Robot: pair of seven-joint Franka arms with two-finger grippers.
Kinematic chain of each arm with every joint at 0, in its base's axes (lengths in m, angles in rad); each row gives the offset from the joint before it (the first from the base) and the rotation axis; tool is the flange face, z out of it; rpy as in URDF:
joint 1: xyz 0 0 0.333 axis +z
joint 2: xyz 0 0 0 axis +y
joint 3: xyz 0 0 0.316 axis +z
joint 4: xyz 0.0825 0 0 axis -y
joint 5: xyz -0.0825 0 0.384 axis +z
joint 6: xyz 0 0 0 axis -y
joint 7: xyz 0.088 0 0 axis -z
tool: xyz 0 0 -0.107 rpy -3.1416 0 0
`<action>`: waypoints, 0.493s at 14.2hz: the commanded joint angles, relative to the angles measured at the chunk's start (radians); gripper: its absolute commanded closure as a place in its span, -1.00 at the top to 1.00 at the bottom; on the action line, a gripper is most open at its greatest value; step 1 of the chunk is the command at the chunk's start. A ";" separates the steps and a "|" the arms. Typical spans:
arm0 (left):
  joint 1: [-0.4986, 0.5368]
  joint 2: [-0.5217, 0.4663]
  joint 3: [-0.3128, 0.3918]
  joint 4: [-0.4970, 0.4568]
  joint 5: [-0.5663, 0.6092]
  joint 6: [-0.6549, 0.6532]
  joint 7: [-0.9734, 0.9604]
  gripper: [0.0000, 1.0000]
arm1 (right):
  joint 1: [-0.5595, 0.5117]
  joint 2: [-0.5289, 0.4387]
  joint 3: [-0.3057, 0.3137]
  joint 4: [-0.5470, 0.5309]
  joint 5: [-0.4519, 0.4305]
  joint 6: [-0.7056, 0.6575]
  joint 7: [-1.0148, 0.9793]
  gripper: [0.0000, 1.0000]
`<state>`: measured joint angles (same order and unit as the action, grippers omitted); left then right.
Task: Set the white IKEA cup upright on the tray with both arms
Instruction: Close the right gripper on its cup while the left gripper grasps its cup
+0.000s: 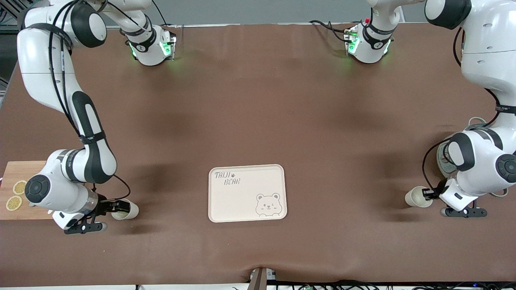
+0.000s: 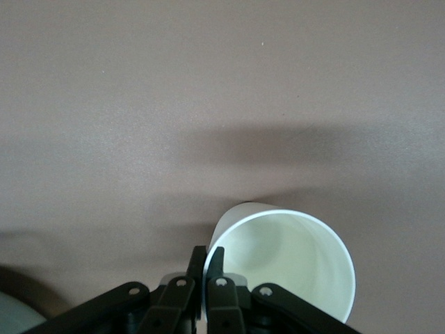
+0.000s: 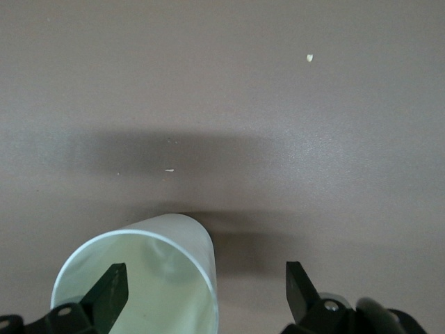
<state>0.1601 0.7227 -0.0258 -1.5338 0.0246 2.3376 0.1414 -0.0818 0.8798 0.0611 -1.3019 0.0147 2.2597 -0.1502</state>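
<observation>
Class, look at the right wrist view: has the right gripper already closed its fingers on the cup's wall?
No. The right gripper stands wide open, one finger inside the cup and the other outside it.

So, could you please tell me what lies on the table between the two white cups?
Only the tray lies between the cup at the left gripper and the cup at the right gripper; the front view shows bare brown table otherwise.
</observation>
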 commanded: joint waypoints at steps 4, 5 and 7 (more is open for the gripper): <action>-0.007 -0.025 -0.008 0.040 -0.012 -0.007 -0.006 -1.00 | -0.001 0.024 0.003 0.023 -0.007 0.026 -0.008 1.00; -0.010 -0.025 -0.008 0.059 -0.012 -0.030 -0.008 -1.00 | -0.001 0.024 0.003 0.021 -0.007 0.026 -0.009 1.00; -0.025 -0.023 -0.006 0.104 -0.009 -0.102 -0.017 -1.00 | -0.001 0.028 0.003 0.023 -0.009 0.026 -0.009 1.00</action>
<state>0.1498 0.7112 -0.0336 -1.4671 0.0245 2.3078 0.1356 -0.0817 0.8901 0.0611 -1.3019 0.0147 2.2817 -0.1506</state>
